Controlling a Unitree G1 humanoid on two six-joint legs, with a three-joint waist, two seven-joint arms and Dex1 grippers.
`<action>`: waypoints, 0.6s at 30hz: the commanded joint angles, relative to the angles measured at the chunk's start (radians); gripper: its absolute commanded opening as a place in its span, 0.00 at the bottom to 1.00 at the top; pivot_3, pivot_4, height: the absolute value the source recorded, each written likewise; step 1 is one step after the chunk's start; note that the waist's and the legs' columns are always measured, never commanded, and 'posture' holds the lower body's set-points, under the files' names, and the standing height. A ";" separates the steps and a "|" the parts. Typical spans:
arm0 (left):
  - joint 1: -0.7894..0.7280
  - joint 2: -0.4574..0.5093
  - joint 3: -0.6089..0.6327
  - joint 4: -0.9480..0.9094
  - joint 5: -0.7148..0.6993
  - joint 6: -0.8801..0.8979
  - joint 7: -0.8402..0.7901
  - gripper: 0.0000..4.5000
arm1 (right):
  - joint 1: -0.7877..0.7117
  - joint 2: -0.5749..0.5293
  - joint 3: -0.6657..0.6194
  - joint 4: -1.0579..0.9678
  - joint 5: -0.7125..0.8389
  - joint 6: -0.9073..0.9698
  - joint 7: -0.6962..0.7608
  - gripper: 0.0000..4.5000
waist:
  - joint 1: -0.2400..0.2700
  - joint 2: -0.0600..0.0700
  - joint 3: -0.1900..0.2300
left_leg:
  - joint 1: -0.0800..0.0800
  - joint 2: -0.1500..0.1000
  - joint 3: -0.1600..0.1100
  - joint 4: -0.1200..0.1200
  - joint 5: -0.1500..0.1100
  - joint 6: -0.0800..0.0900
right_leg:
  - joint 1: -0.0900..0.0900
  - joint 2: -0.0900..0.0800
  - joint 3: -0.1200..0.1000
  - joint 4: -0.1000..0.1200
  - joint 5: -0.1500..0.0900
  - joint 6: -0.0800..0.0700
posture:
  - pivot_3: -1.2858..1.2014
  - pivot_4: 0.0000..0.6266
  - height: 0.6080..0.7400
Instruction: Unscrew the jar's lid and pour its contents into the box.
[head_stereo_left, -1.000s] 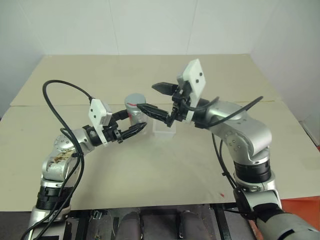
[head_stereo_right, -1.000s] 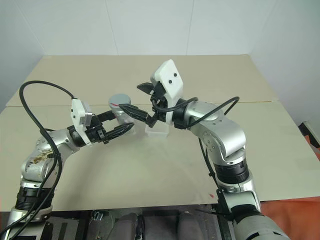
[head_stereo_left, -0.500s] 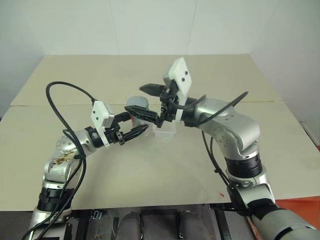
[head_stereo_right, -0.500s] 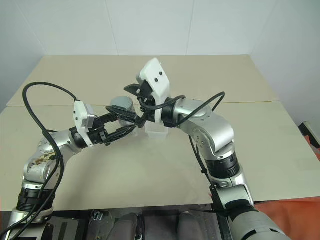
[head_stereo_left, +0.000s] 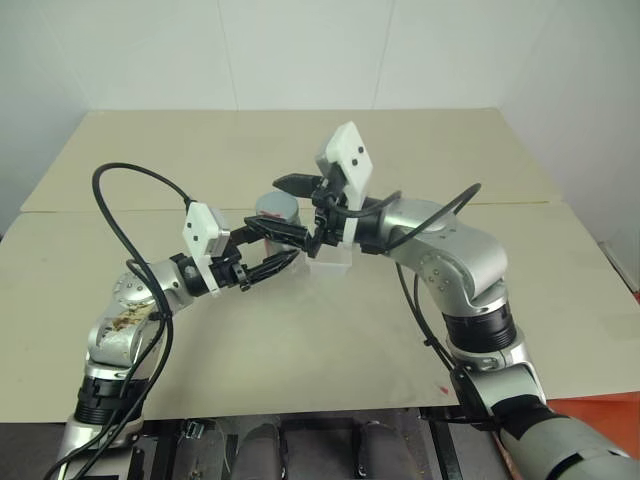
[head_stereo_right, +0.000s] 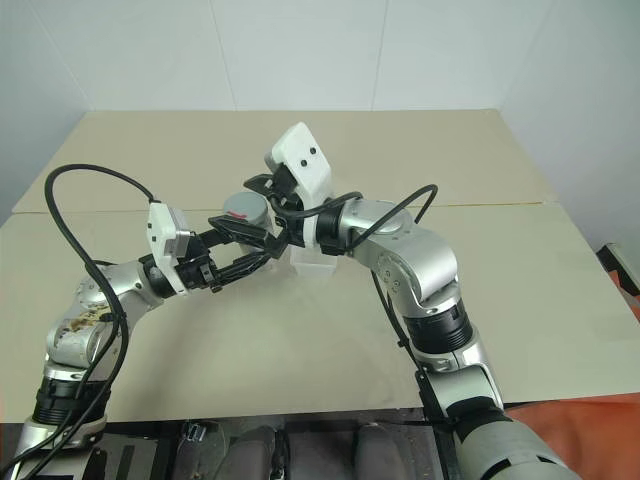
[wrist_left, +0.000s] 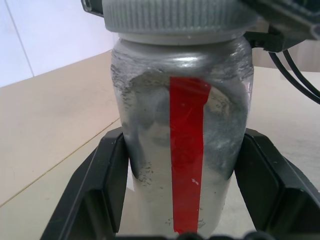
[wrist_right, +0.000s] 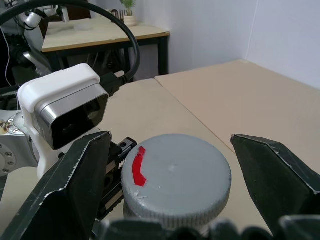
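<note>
Currently my left gripper has its fingers pinched on the lower body of the jar, holding it upright above the surface. From the head camera the jar sits near centre, with the box just beside it at about 3 o'clock, resting on the surface.

Right gripper comes in level from the 3 o'clock side. Its fingers are spread wide, one on each side of the lid, not touching it as far as I can see. Lid is seated on the jar.

Handling, my read:
- Jar looks rigid, smooth, clear-walled; likely light. Smooth wall could slip or spin in the left fingers once torque goes on.
- Lid rim is ribbed, which should give good bite. Take it across the rim, opposite sides, not on the flat top.
- Jar wall is clouded with grey residue; contents look fine and loose, so I would keep the jar upright until the lid is off.
- Box walls look thin and light; a nudge could shift it.
</note>
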 joint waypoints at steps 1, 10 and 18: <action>0.000 0.002 0.006 -0.042 -0.001 -0.024 0.005 0.61 | -0.033 0.001 0.000 -0.018 -0.001 -0.001 0.005 0.85 | 0.000 0.000 0.000 | 0.000 0.000 0.000 0.000 0.000 0.000 | 0.000 0.000 0.000 0.000 0.000 0.000 | 0.52 0.24 1.00; 0.011 0.009 0.008 -0.047 -0.002 -0.020 0.007 0.61 | -0.036 0.005 -0.002 -0.016 -0.002 0.010 -0.005 0.61 | 0.000 0.000 0.000 | 0.000 0.000 0.000 0.000 0.000 0.000 | 0.000 0.000 0.000 0.000 0.000 0.000 | 0.52 0.24 1.00; 0.050 0.006 -0.019 -0.015 0.017 -0.030 -0.009 0.61 | -0.049 -0.009 -0.031 -0.046 0.023 0.039 0.001 0.61 | 0.000 0.000 0.000 | 0.000 0.000 0.000 0.000 0.000 0.000 | 0.000 0.000 0.000 0.000 0.000 0.000 | 0.52 0.24 1.00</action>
